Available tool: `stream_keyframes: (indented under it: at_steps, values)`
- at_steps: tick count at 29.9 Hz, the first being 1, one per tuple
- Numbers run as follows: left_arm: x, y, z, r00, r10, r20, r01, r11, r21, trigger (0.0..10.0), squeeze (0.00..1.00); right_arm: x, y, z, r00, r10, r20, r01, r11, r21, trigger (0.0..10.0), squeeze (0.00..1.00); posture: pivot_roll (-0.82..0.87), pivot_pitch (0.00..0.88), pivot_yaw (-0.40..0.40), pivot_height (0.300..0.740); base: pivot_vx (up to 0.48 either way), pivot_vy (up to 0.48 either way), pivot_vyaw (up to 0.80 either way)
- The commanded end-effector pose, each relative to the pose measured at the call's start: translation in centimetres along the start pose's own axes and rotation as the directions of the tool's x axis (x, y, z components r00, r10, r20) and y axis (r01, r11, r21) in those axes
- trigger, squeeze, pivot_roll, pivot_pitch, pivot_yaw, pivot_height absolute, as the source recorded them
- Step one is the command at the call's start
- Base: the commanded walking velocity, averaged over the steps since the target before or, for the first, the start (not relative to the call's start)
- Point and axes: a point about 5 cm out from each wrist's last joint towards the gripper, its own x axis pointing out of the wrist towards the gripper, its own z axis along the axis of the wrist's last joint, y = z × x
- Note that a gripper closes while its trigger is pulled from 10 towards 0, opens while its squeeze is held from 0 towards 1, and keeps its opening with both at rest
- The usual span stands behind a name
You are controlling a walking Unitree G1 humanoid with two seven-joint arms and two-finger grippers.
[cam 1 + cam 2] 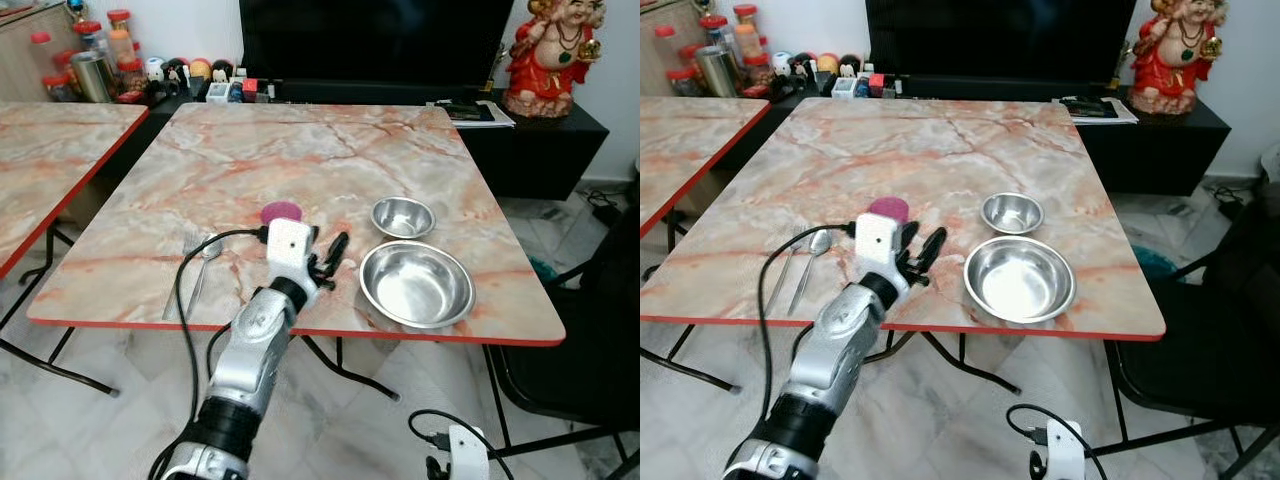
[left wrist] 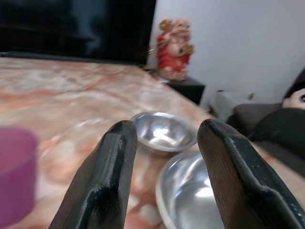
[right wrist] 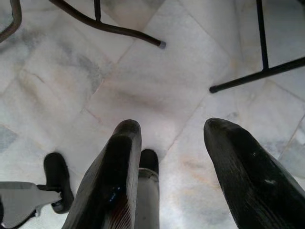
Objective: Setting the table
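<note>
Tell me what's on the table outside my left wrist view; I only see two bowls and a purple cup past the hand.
Observer: A spoon and a fork lie side by side near the front edge of the table, to the left of the left hand.
Operator: Report the right hand.
Observer: The right hand hangs open, low over the floor.
Operator: Say what stands left of this table.
Observer: A second table with the same marble pattern, set apart from this one.
</note>
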Motion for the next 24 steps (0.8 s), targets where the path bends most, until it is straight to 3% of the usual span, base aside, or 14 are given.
stream_keyframes:
  at_steps: [1,9,14,24]
  values:
    - [0.0,0.5,-0.1,1.0,0.017,-0.006,-0.017,1.0,-0.013,10.0,0.0,0.0,0.0,0.4,1.0,-0.011,0.019,0.01,1.0,0.026,10.0,0.0,-0.04,0.0,0.018,0.74,0.0,0.0,0.0]
    - [-0.8,2.0,-0.6,0.995,0.102,0.004,-0.102,0.995,0.013,10.0,0.0,0.2,0.2,1.3,0.999,0.011,0.051,-0.012,1.0,0.016,10.0,0.0,-0.03,0.0,-0.002,0.74,0.0,0.0,0.0]
    - [-1.2,2.8,-0.5,0.988,0.153,0.017,-0.153,0.988,0.007,10.0,0.0,0.3,0.4,1.9,0.997,0.035,0.063,-0.033,0.999,-0.032,10.0,0.0,-0.02,0.0,-0.021,0.74,0.0,-0.25,0.0]
    - [-1.4,3.9,-0.4,0.983,0.184,0.023,-0.185,0.982,0.027,10.0,0.0,0.5,0.3,2.5,0.997,0.037,0.069,-0.036,0.999,-0.009,10.0,0.0,-0.01,0.0,-0.033,0.74,0.0,-0.314,0.0]
